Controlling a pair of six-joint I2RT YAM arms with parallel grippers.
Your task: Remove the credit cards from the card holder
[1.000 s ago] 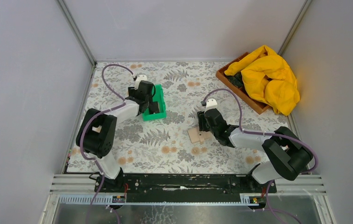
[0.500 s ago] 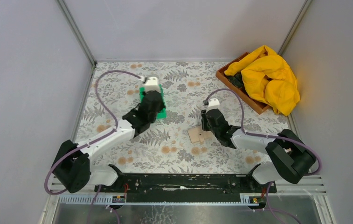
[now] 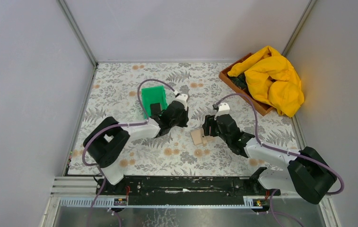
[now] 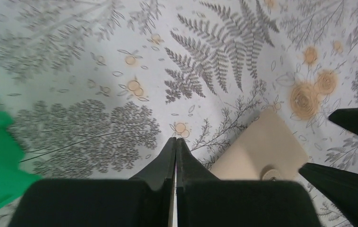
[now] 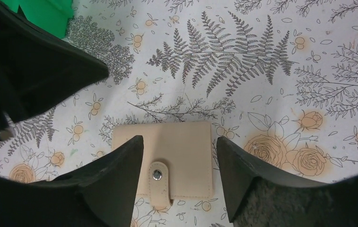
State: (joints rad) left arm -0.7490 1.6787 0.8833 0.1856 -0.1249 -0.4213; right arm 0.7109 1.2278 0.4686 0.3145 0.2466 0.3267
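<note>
The tan card holder (image 5: 181,146) lies flat on the floral table, folded shut, with its tab (image 5: 158,182) snapped down. My right gripper (image 5: 179,140) hovers over it, open, one finger on each side of it and nothing between the pads. In the top view the card holder (image 3: 196,137) sits just left of the right gripper (image 3: 206,129). My left gripper (image 4: 175,140) is shut and empty over bare table, with the card holder (image 4: 262,151) a little to its right. In the top view the left gripper (image 3: 185,121) is just upper left of the holder. The credit cards are hidden.
A green bin (image 3: 144,96) stands at the back left with a dark flat rectangle (image 3: 155,109) inside, too small to identify. A wooden tray (image 3: 243,92) holding a yellow cloth (image 3: 271,78) fills the back right corner. Grey walls close in the table.
My left arm has swung right from the green bin to beside the card holder, and its jaws have shut. The right gripper stays over the holder, its jaws now wider.
</note>
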